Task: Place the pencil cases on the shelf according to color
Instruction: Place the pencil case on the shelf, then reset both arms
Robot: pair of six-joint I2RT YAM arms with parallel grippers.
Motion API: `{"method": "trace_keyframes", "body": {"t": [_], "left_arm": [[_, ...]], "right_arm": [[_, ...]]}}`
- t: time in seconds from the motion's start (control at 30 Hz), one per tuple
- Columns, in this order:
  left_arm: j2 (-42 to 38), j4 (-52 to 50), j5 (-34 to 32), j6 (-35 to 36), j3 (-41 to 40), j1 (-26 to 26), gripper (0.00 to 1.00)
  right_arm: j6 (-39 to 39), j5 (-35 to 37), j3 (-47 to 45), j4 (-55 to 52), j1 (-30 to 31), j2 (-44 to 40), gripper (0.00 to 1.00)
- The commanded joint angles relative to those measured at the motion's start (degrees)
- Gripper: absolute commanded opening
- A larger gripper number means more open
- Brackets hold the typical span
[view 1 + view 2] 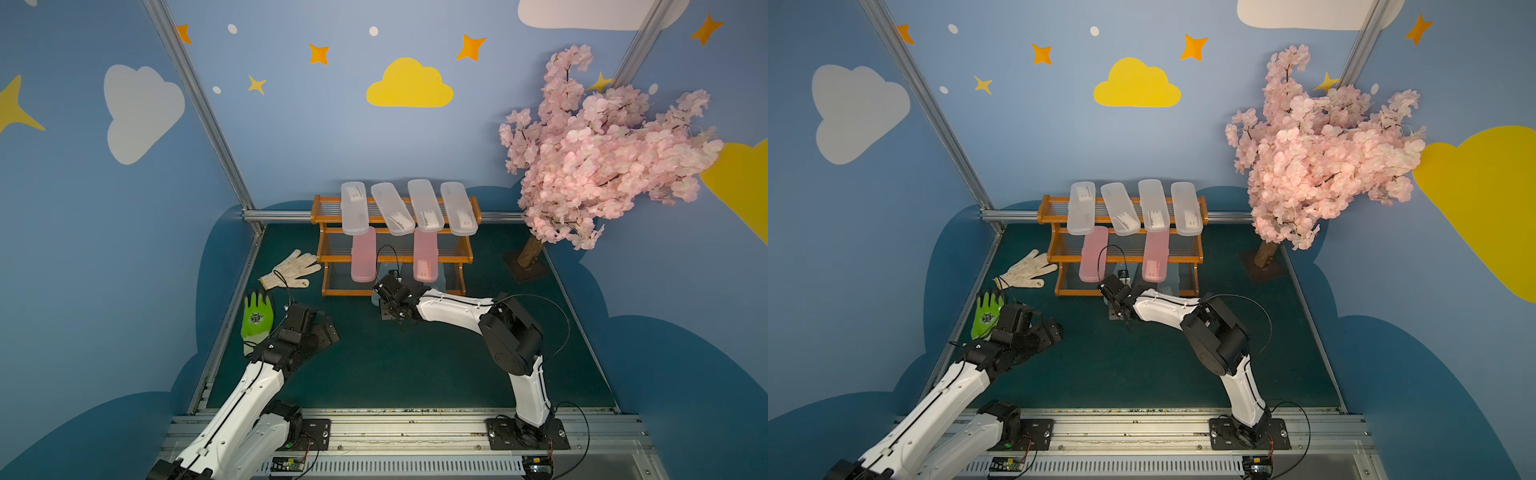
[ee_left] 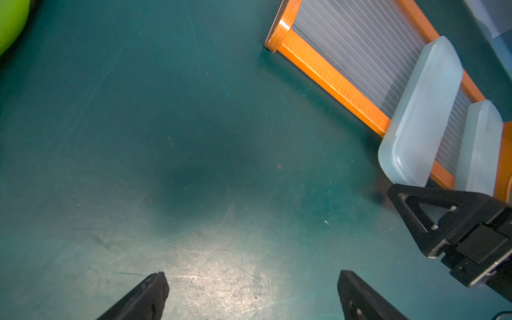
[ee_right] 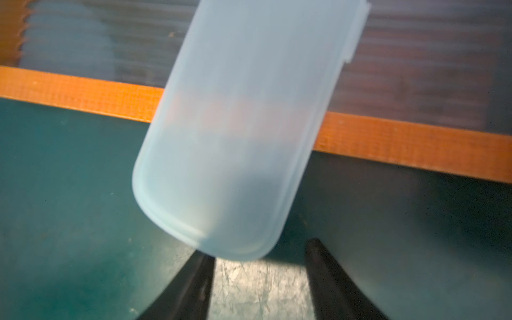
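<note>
A: While the right gripper (image 3: 259, 253) hangs at the six o'clock edge of the shelf (image 1: 319, 210), is it clamped on anything?

B: No. Its fingers stand apart with nothing between them. The rounded end of the light-blue case (image 3: 235, 138) lies just ahead of their tips. The left gripper (image 2: 252, 275) is spread too, over bare mat (image 2: 110, 124) around eight o'clock.

A: And the case itself?

B: It's on the bottom tier, skewed across the front rail, with its end poking out toward six. The second blue case (image 2: 480, 144) lies close at its three o'clock side. Four clear-white cases (image 1: 354, 208) fill the top tier and two pink cases (image 1: 363, 255) the middle.

A: What's the risk?

B: I'd say a fingertip catching that overhanging end on the way back. That could drag the case off the rail onto the mat, or swing it into its neighbour.
</note>
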Motion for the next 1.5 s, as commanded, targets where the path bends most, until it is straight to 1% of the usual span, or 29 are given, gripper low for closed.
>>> {"method": "trace_keyframes", "body": {"t": [0.0,0.1,0.13,0.2,0.3,0.37,0.47,0.53,0.6,0.63,0.77,0.8,0.9,0.97,1.03,1.13,1.2,1.27,1.33,1.43,1.47], "left_arm": [[-1.87,-2.5,-0.98,0.48,2.86,-0.44,1.0],[-3.07,-4.56,-2.13,1.61,4.6,-1.12,1.0],[-3.45,-5.07,-2.71,2.01,5.27,-1.42,1.0],[-4.35,-5.55,-3.93,2.88,6.46,-2.07,1.0],[-5.65,-4.7,-6.29,4.92,7.99,-3.28,1.0],[-5.85,-3.11,-7.97,6.77,9.18,-3.91,1.0],[-3.4,1.02,-8.24,11.04,11.28,-4.04,1.0],[-0.62,5.1,-8.56,14.36,12.29,-4.12,1.0],[1.99,9.96,-10.0,17.26,12.48,-4.07,1.0],[3.26,13.3,-10.28,20.18,12.04,-4.07,1.0],[7.31,24.59,-13.1,28.18,9.47,-4.08,1.0],[8.46,27.63,-14.81,29.9,8.58,-3.85,1.0],[10.88,34.27,-19.64,31.47,6.25,-2.45,1.0],[11.72,38.34,-20.69,33.25,4.53,-0.44,1.0],[12.4,42.79,-21.42,34.92,2.35,1.93,1.0],[14.32,45.09,-21.7,35.27,1.0,5.78,1.0],[16.38,45.13,-21.41,32.59,0.22,7.9,1.0],[17.75,46.74,-20.76,32.61,-1.29,8.91,1.0],[19.04,52.95,-21.05,34.24,-4.6,9.5,1.0],[22.38,62.79,-18.99,37.89,-9.16,11.1,1.0],[23.84,65.22,-20.06,37.37,-9.92,11.47,1.0]], "right_arm": [[-0.71,2.93,0.75,-3.83,2.12,-3.85,0.76],[-1.02,4.99,0.27,-5.9,4.05,-5.95,0.91],[-1.06,6.12,-0.23,-6.41,4.82,-7.01,0.94],[-1.22,8.35,-1.72,-7.1,5.94,-9.64,0.98],[-1.41,11.69,-5.65,-7.2,6.94,-15.6,0.99],[-2.03,14.58,-8.98,-7.0,7.12,-21.45,0.99],[-4.11,21.75,-15.71,-5.04,7.05,-30.28,0.99],[-8.59,25.73,-19.69,-3.3,6.42,-35.75,0.99],[-13.09,28.15,-22.41,-3.23,4.7,-41.03,0.98],[-15.34,28.64,-24.08,-3.25,3.53,-43.69,0.99],[-25.75,26.29,-31.05,1.21,-0.82,-55.26,0.99],[-28.21,25.06,-33.1,2.91,-2.37,-58.49,0.99],[-33.56,19.85,-39.33,10.11,-9.66,-64.91,0.99],[-36.9,14.47,-43.29,14.84,-15.2,-67.37,0.99],[-37.13,11.42,-46.53,18.15,-20.1,-68.32,0.99],[-36.04,8.08,-48.52,21.82,-26.77,-66.64,0.99],[-35.7,8.79,-49.39,24.63,-30.37,-63.24,0.99],[-35.32,9.07,-49.73,26.57,-33.45,-59.5,0.99],[-34.86,9.77,-50.45,29.31,-36.26,-56.16,0.99],[-34.9,10.06,-52.57,34.41,-40.07,-53.06,0.99],[-34.9,9.62,-53.65,36.41,-41.36,-52.59,0.99]]}}
